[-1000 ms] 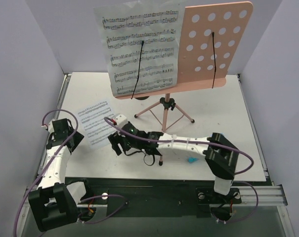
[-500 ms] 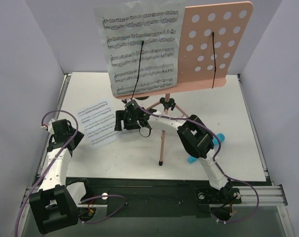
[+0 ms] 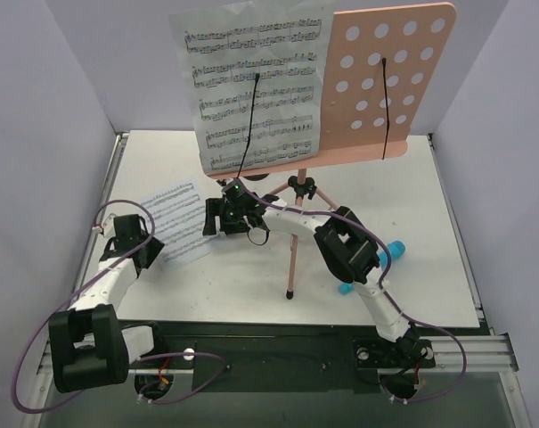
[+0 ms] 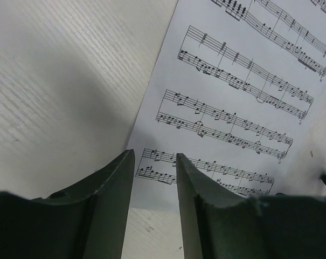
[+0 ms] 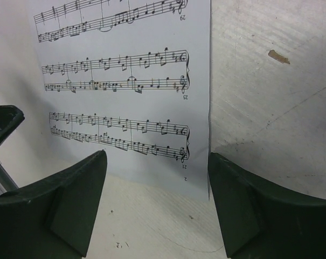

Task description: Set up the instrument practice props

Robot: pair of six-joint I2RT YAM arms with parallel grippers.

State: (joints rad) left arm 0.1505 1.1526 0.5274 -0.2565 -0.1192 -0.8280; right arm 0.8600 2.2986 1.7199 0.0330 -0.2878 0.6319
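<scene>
Moved in: left gripper now at the near-left edge of the loose sheet, jaws partly apart, holding nothing. Right gripper swung over to the sheet's right edge, jaws wide, empty. Sheet lies flat on the table between them. Blue thing is half hidden behind the right arm. Stand leg sits just right of the right gripper. Farther back, the pink stand holds the second sheet under a black wire.

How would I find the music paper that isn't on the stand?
Start at the pink music stand. On the white table left of its legs lies a sheet of music. It is flat, while the other sheet stands on the stand.
</scene>
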